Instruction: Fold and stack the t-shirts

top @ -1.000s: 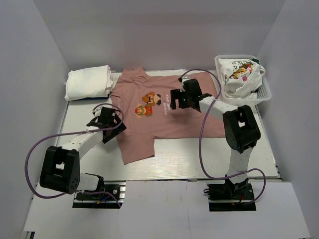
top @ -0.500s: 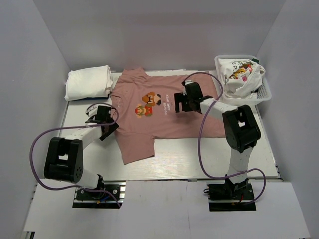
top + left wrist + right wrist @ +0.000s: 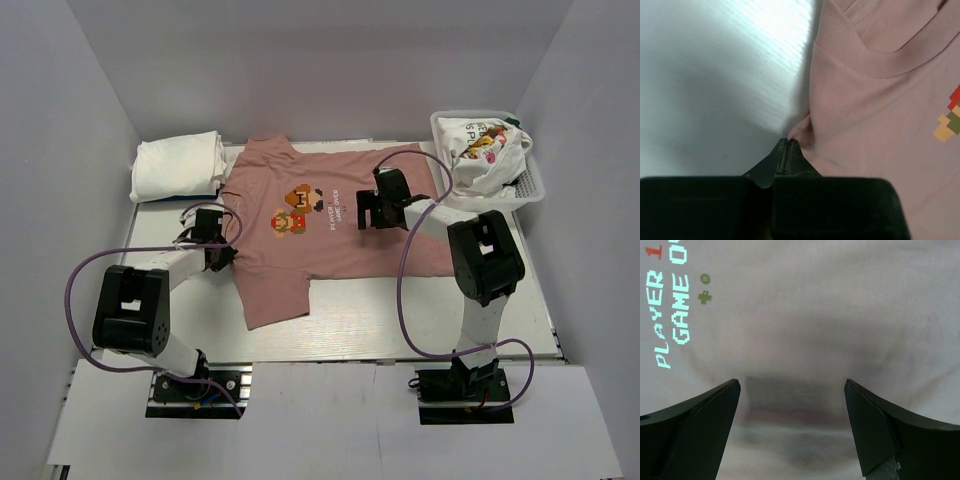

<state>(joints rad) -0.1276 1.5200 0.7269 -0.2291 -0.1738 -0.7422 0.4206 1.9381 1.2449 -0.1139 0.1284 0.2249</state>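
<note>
A dusty-pink t-shirt [image 3: 330, 235] with two pixel-art figures lies spread flat mid-table. My left gripper [image 3: 222, 256] is low at its left edge, below the collar [image 3: 875, 60]. Its jaws are shut [image 3: 787, 142], and a small pucker of the pink cloth [image 3: 801, 131] is pinched at the tips. My right gripper [image 3: 362, 216] hovers just over the shirt's chest, right of the print. It is open [image 3: 792, 387], with only pink cloth [image 3: 805, 325] beneath it. Folded white t-shirts [image 3: 178, 165] are stacked at the back left. A white printed t-shirt [image 3: 480, 150] is bundled in the basket.
The white mesh basket [image 3: 528, 190] stands at the back right corner. Grey walls close in the table on the left, back and right. Purple cables loop from both arms over the table's near half. Bare white tabletop [image 3: 715, 90] lies left of the shirt.
The left gripper has gone from wide open to shut on the shirt's left edge. The right gripper has drifted a little to the right over the shirt and stays open.
</note>
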